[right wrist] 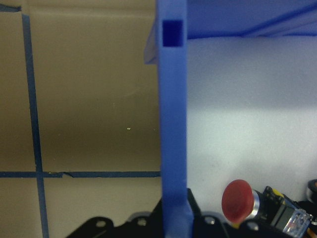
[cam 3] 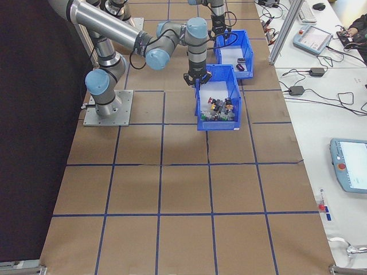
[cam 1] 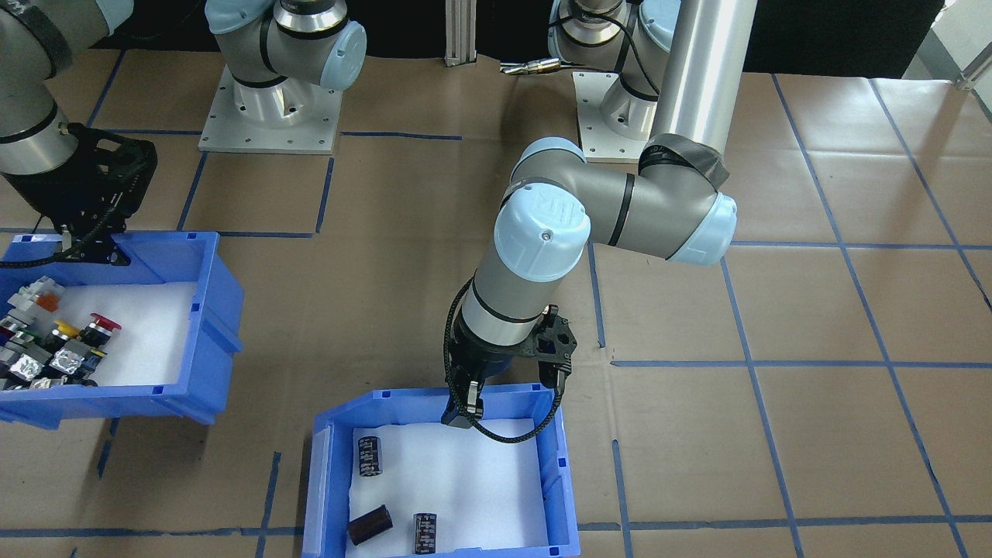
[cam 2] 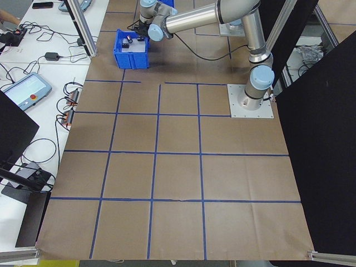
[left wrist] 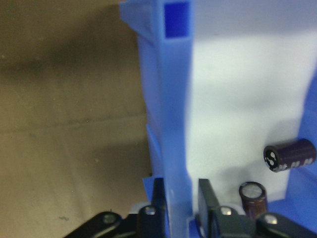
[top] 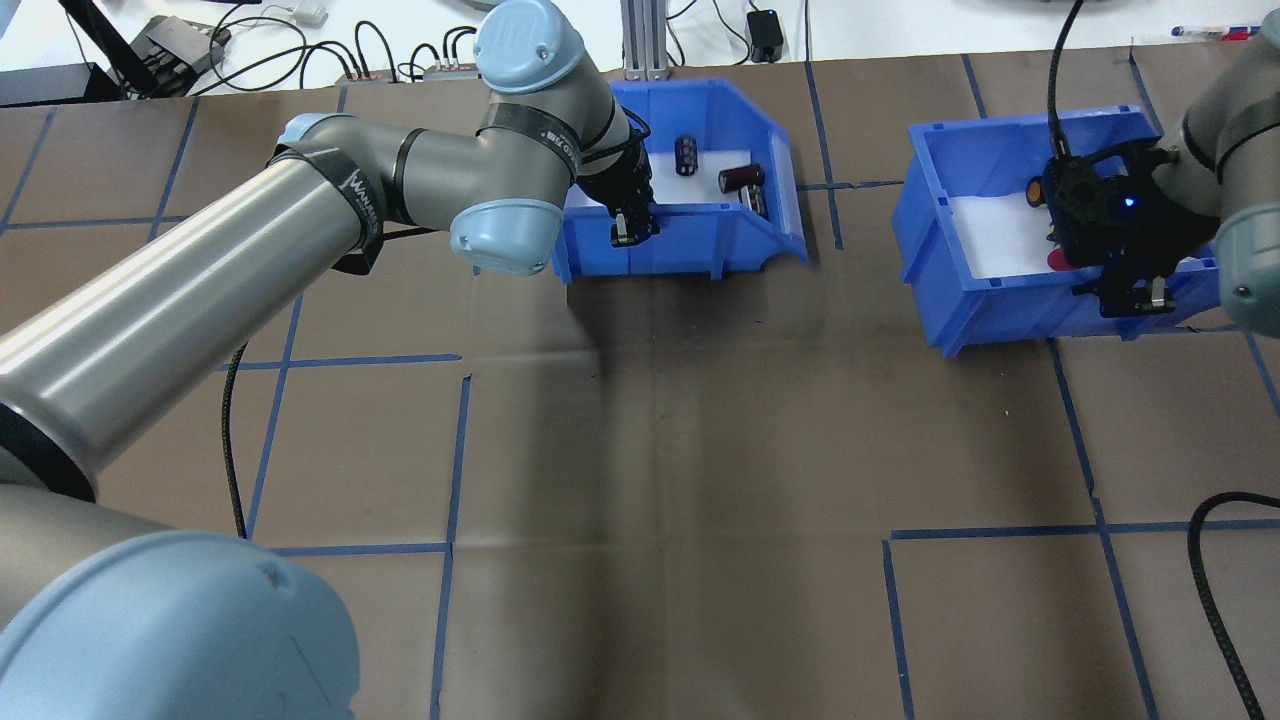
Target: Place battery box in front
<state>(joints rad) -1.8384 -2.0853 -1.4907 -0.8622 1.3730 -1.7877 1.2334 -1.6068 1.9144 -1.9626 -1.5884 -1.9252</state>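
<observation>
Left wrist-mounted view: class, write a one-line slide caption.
Left gripper fingers straddle the battery box wall, two batteries on white foam.

Battery box far across the desk, left of the switch bin, three batteries inside, two of them close together

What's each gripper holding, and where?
Left gripper holds nothing; its open fingers straddle the battery box's near wall. Right gripper clamps the switch bin by its near wall's rim.

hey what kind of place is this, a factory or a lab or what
Probably a robotics lab: two arms bolted to a paper-covered table gridded with blue tape, teach pendants and cables alongside, aluminium framing.
</observation>
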